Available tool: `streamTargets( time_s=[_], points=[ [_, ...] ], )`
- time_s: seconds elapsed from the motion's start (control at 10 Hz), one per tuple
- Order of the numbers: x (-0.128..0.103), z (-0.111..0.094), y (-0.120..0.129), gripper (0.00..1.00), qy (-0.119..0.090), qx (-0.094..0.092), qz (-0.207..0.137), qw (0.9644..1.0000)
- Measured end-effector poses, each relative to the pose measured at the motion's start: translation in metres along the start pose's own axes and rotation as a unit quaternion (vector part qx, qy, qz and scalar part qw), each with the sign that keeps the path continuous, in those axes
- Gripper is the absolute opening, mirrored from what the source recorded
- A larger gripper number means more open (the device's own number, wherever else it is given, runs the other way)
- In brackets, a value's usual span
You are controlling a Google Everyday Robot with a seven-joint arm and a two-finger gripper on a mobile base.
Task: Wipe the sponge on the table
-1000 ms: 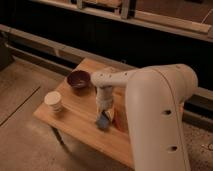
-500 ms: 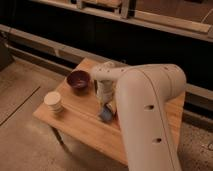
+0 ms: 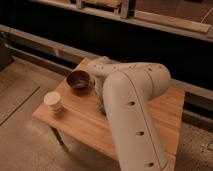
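The white arm (image 3: 132, 105) reaches across the wooden worktop (image 3: 80, 122) and hides most of its middle. The gripper (image 3: 101, 101) is low at the worktop, just left of the forearm; it is clenched. A small bluish patch under it looks like the sponge (image 3: 103, 109), held just above the worktop. A dark bowl (image 3: 79, 80) and a pale cup (image 3: 53, 101) stand to the left.

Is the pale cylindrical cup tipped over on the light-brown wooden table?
No, the cup stands upright on the table; the gripper is low at mid-table, behind the arm.
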Motion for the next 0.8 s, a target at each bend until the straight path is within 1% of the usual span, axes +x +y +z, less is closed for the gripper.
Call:
streamTargets(
  time_s=[0.1,0.2,0.3,0.4,0.5,0.7,0.8],
  points=[
    [-0.002,-0.004,0.012,0.00,-0.008,0.006,-0.014,0.9999],
    [-0.001,-0.010,0.028,0.00,-0.016,0.008,-0.028,0.9994],
    [0.002,-0.018,0.049,0.00,-0.026,0.004,-0.045,0.9986],
    [0.007,-0.024,0.065,0.00,-0.031,0.000,-0.058,0.9978],
    [0.014,-0.034,0.087,0.00,-0.042,-0.006,-0.076,0.9962],
    [0.029,-0.046,0.111,0.00,-0.049,-0.011,-0.098,0.9939],
    [0.036,-0.050,0.119,0.00,-0.051,-0.016,-0.103,0.9932]
  ],
)
